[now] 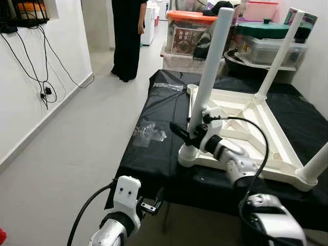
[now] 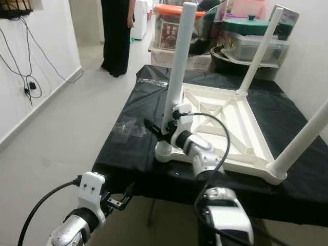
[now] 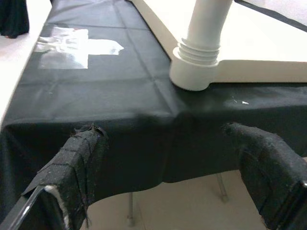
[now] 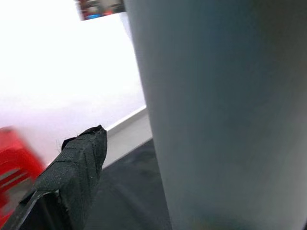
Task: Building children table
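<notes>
**Right tool steadies the near leg of the upturned children's table**

The white children's table (image 1: 256, 128) lies upside down on a bench (image 1: 154, 154) draped in black cloth, so its corner sockets face up and the legs can be set in from above. Three legs stand in their sockets; the fourth corner, at the far left, carries a short white stub (image 1: 192, 90), though whether that is a bare socket or a part-seated piece is hard to tell

The right tool (image 1: 190, 134) is at the near-left leg (image 1: 210, 72), low down just above the ribbed collar (image 3: 197, 53) where the leg meets the tabletop. Its fingers are spread to either side of the leg; the right wrist view has one finger (image 4: 72, 172) just beside the leg, with no firm clamp visible. Gripping low probably gives the best purchase for twisting or pressing the leg home without tipping it

The left tool (image 1: 148, 205) waits at the near bench edge, fingers (image 3: 81, 158) apart and holding nothing, looking at that same corner

A clear plastic bag (image 1: 146, 133) lies on the cloth beside the table, likely packaging. A person in dark clothes (image 1: 126, 36) stands well away by the doorway
</notes>
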### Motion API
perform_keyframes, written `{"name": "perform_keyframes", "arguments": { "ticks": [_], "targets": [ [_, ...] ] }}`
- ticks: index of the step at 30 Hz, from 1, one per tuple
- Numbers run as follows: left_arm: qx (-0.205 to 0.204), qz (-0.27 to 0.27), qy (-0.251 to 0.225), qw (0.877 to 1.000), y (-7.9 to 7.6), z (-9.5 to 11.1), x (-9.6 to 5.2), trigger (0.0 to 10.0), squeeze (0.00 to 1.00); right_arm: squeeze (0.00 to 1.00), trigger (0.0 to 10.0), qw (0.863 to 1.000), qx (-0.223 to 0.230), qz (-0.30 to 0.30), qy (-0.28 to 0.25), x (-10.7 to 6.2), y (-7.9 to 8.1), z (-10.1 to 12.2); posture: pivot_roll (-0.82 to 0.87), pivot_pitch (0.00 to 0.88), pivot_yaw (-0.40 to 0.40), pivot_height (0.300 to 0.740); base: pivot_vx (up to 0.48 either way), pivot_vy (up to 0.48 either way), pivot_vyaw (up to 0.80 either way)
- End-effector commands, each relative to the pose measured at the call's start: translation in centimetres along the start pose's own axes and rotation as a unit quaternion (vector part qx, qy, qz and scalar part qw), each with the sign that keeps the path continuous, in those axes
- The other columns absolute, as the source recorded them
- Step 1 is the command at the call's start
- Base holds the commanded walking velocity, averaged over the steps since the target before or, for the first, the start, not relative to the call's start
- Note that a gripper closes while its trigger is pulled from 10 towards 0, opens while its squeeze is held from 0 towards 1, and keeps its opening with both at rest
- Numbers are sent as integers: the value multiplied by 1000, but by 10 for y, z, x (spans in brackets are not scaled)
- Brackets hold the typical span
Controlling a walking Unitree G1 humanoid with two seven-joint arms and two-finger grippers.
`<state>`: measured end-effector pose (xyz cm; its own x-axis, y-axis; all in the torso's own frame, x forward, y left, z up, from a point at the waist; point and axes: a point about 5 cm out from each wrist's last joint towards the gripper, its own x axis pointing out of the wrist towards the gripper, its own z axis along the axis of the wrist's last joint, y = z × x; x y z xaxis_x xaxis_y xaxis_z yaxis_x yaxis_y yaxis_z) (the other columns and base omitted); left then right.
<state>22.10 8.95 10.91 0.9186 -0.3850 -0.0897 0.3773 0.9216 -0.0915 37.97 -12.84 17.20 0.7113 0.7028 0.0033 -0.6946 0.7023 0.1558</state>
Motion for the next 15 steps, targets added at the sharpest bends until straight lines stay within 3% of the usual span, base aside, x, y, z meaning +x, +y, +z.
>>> {"name": "perform_keyframes", "arguments": {
  "ticks": [1,6,7,12,13,15],
  "targets": [
    [5,-4,-1,1000,-1,-3,3,10000,0,0,10000,978,-16,202,50,18,33,0,116,0,-115,740,0,0,0],
    [6,-4,-1,1000,-1,-3,3,10000,0,0,10000,970,-17,236,57,20,38,1,117,0,-115,740,0,0,0],
    [7,-4,0,1000,0,-5,4,10000,0,0,0,965,-23,249,76,25,45,-7,113,0,-106,740,0,0,0],
    [7,-5,2,1000,1,-6,5,10000,0,0,0,965,-27,244,87,29,48,-12,113,0,-106,740,0,0,0],
    [8,-5,2,1000,2,-7,5,10000,0,0,0,975,-35,205,83,31,46,-15,113,0,-108,740,0,0,0],
    [8,-5,2,1000,2,-7,5,10000,0,0,0,975,-35,205,83,31,46,-15,113,0,-108,740,0,0,0]
  ]
}}
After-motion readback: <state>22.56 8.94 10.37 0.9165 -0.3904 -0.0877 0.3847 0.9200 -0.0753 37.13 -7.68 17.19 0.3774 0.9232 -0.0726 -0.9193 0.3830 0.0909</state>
